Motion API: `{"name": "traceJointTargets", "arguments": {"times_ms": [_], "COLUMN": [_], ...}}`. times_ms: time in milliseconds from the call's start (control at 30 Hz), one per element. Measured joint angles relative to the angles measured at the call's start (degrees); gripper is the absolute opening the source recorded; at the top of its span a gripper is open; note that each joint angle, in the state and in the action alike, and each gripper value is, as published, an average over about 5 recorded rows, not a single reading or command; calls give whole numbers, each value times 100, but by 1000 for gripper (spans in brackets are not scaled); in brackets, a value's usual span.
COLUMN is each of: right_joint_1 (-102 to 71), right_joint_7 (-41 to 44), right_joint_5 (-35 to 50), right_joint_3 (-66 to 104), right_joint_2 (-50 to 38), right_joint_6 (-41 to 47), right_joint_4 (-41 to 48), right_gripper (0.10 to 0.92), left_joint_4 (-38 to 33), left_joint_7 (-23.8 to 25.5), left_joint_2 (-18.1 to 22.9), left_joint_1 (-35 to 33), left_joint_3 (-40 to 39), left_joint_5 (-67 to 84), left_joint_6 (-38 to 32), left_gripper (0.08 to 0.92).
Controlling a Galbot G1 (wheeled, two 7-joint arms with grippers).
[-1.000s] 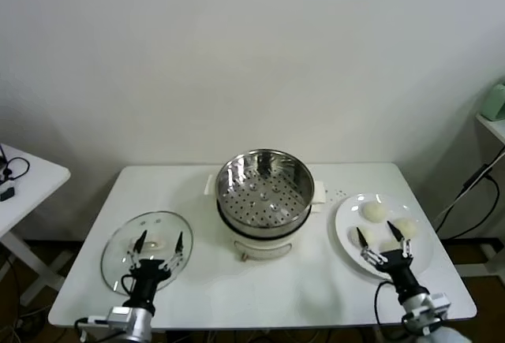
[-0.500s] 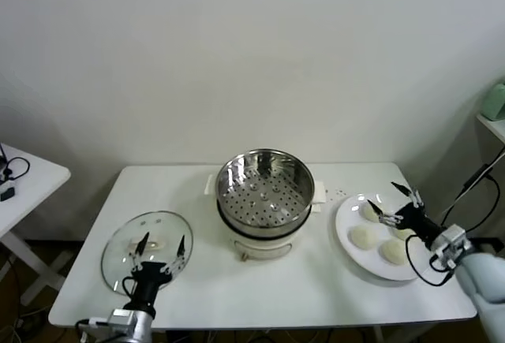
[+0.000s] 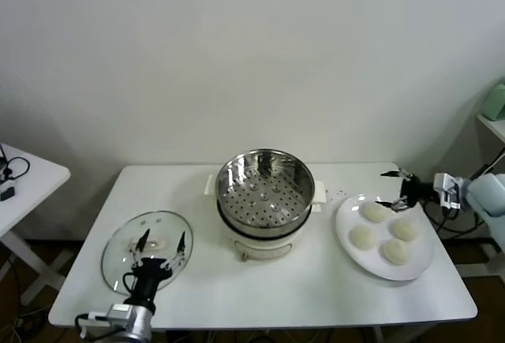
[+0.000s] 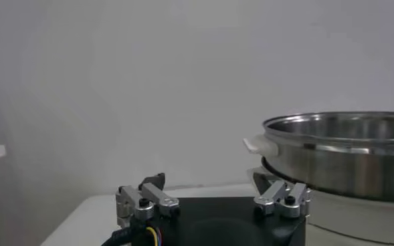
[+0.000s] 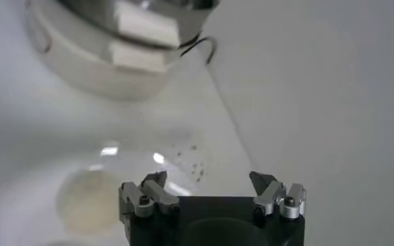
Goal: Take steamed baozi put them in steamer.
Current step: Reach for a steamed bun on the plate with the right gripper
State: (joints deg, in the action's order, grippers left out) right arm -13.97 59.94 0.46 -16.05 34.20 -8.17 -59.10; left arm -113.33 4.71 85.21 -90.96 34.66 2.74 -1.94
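Your right wrist view cuts off most of what matters: only one steamed baozi shows, as a pale blur just beside the right gripper, and the pot body is clipped at the frame edge. From the left wrist view you get only a side slice of the steamer, so its inside is hidden there.

You are working on a white table against a plain pale wall, with a second small white table off beyond your left gripper.

Your right gripper hovers at the far edge of the white plate, its fingers spread apart and holding nothing. All four steamed baozi lie on that plate, just below and to the near side of the gripper; no fingertip touches the nearest bun. The steamer stands well off toward the table's middle, its perforated basket bare.

Your left gripper sits parked over the glass lid, fingers apart and empty.
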Motion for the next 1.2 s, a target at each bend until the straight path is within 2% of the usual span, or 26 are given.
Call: {"name": "traceJointTargets", "arguments": {"times_ms": [433, 900, 1200], "right_joint_1": [1174, 1305, 1258], "right_joint_7": [617, 694, 643], "right_joint_5": [-995, -1834, -2196], "right_joint_3": [-1295, -1327, -1135], "right_joint_2": [881, 1788, 2066], "right_joint_6": [-119, -308, -384], "right_joint_4": [1375, 2408, 2725], "right_gripper": [823, 823, 823], "left_joint_4": [54, 117, 142], "left_joint_7": [-193, -346, -366], "left_joint_2": [-81, -146, -146], "left_joint_1": [135, 212, 176], "left_joint_3": [-29, -12, -12], "left_joint_5": [101, 238, 272], "left_joint_6": [183, 302, 305], "left_gripper": [823, 823, 823]}}
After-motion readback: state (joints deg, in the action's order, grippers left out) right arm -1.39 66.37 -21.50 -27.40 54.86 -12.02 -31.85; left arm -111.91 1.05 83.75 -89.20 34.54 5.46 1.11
